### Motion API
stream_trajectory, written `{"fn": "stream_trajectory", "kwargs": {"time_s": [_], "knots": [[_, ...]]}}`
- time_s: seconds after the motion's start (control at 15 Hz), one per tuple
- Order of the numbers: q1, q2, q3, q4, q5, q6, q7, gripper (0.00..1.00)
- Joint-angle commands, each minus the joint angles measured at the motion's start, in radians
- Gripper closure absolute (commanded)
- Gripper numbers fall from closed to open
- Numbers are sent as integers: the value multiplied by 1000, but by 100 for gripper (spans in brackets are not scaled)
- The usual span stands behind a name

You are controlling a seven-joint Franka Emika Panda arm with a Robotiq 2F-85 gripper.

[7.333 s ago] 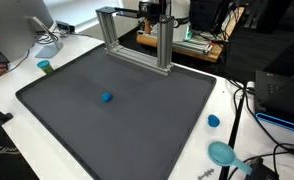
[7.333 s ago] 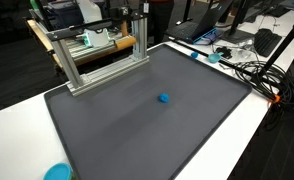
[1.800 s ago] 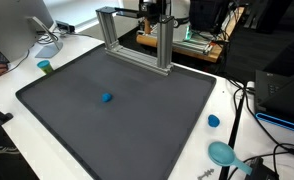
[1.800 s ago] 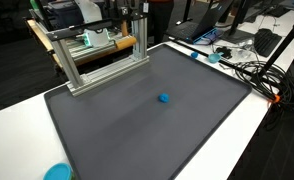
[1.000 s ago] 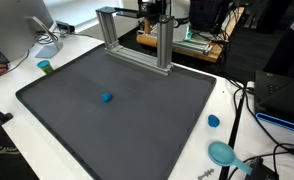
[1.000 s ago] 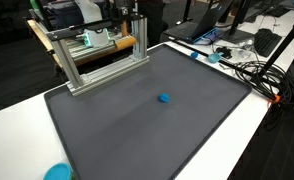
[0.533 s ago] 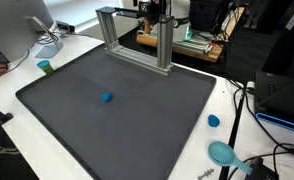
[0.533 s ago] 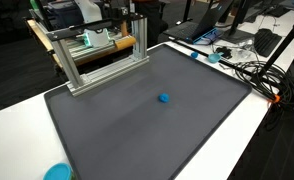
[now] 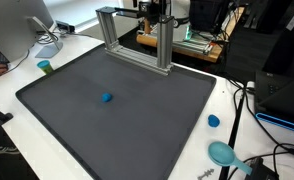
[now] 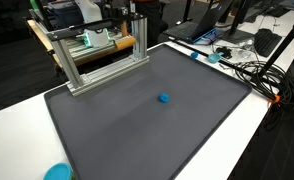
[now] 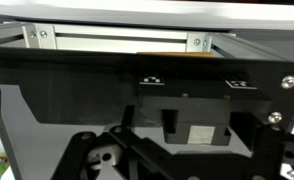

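A small blue object lies near the middle of the dark grey mat in both exterior views (image 9: 106,97) (image 10: 163,98). The mat (image 9: 147,125) covers most of a white table. An aluminium frame (image 9: 165,45) stands at the mat's far edge; it also shows in an exterior view (image 10: 97,48). My gripper (image 9: 152,12) is a dark shape up behind the frame's top, far from the blue object. In the wrist view mostly dark black parts and the frame's bar (image 11: 117,40) show. The fingers are not clear, but they are open.
A small blue lump (image 9: 213,121) and a teal scoop (image 9: 223,153) lie on the white table beside the mat. A teal cup (image 9: 45,67) stands near a monitor base (image 9: 45,38). Cables (image 10: 252,70) lie along one side. The teal cup (image 10: 57,172) sits at a mat corner.
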Motion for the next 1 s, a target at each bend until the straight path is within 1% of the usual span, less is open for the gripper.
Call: {"fn": "stream_trajectory", "kwargs": {"time_s": [0.0,0.07,0.13,0.2,0.27,0.33,0.4,0.53,0.6,0.73,0.8,0.87,0.93], "knots": [[-3,-32,22,-38,-17,42,22,1],[-2,-34,27,-43,-17,49,26,3],[-3,-35,32,-48,-19,56,32,10],[-4,-36,37,-53,-22,61,37,18],[-6,-37,42,-55,-24,62,45,34],[-8,-39,46,-56,-27,62,55,41],[-11,-43,51,-57,-28,60,67,41],[-15,-55,62,-60,-31,64,96,44],[-18,-61,67,-60,-32,56,111,43],[-23,-66,73,-64,-33,56,130,35],[-25,-67,75,-64,-32,55,138,30],[-28,-47,77,-39,-34,41,149,22],[-31,-47,79,-41,-35,41,159,15]]}}
